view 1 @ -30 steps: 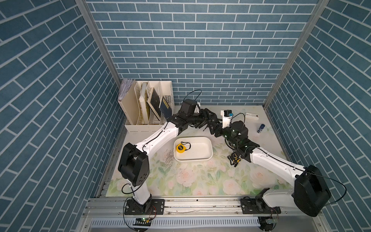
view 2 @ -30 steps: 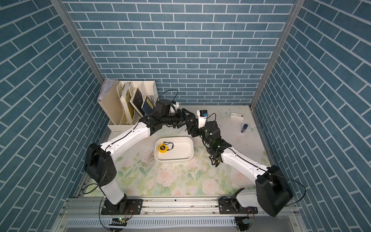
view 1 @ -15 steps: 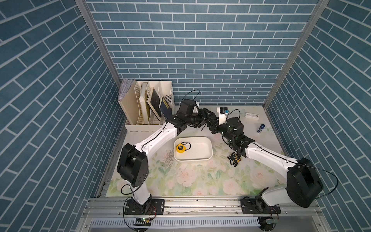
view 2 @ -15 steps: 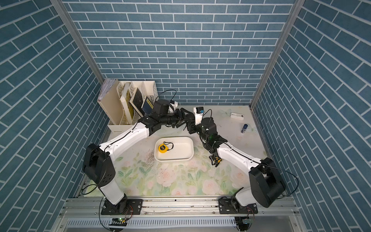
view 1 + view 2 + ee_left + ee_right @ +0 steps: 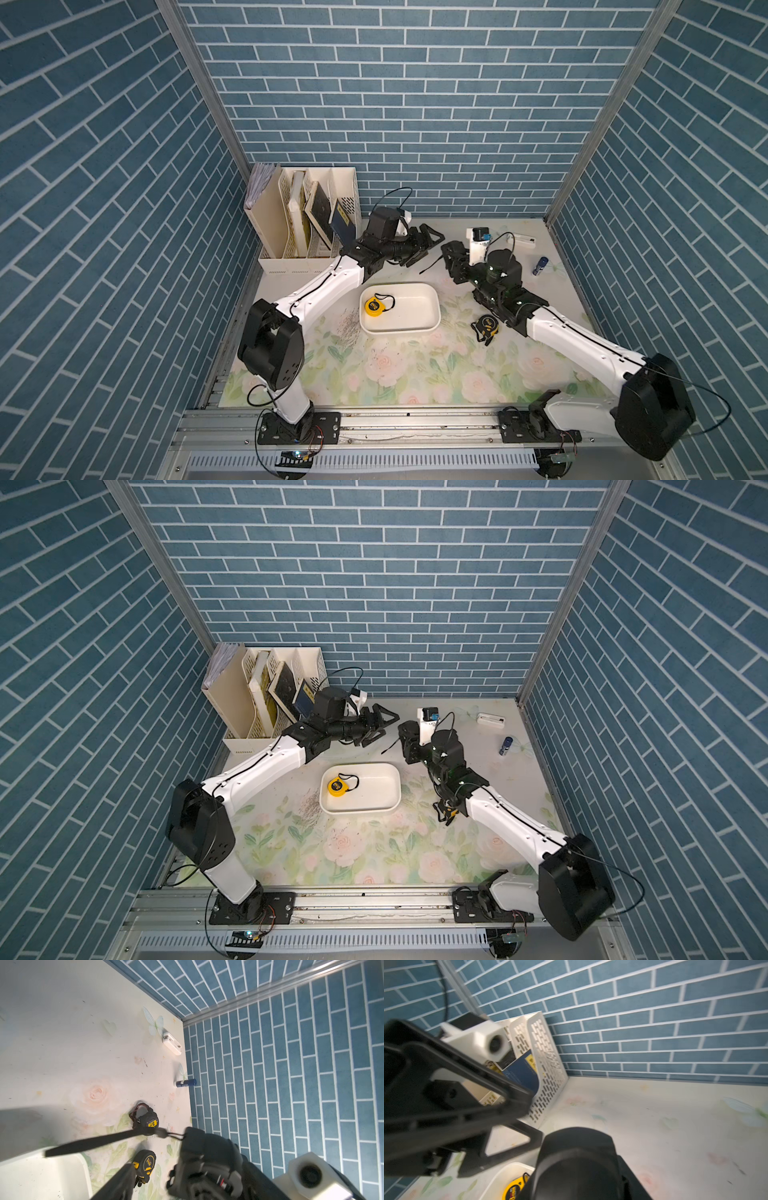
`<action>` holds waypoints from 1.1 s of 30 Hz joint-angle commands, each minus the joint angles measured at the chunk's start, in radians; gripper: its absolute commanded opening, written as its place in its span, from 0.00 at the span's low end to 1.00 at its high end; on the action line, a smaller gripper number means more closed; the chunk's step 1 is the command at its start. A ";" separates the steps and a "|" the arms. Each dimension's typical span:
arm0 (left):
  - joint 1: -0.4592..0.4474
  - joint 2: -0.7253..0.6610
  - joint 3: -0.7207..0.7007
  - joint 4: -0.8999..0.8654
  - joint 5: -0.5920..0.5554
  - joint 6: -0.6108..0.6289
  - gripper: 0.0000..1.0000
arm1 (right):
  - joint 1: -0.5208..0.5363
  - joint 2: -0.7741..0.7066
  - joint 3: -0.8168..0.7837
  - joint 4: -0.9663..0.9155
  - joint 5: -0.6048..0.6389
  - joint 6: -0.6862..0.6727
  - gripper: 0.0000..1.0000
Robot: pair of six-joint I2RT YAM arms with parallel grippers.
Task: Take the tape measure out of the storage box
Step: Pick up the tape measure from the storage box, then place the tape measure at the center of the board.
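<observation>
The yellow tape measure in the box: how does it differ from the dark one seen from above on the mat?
The yellow tape measure is mostly yellow and lies inside the storage box; the dark tape measure is mostly black and lies outside, on the mat. Both have black straps.

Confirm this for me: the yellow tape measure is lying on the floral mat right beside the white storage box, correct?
No. The yellow tape measure lies inside the white storage box, at its end nearer the file organizer, not on the mat beside it. Both top views show it.
</observation>
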 commanded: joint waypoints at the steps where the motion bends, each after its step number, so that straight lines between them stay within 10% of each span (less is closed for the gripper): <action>1: 0.028 -0.009 -0.011 0.013 -0.010 0.041 0.93 | -0.044 -0.087 -0.001 -0.091 0.076 0.033 0.00; 11: 0.061 0.002 0.029 -0.107 -0.085 0.160 1.00 | -0.131 -0.163 -0.058 -0.376 0.183 0.193 0.00; 33: 0.066 -0.044 -0.019 -0.197 -0.210 0.229 1.00 | -0.276 0.195 -0.047 -0.199 -0.332 0.455 0.00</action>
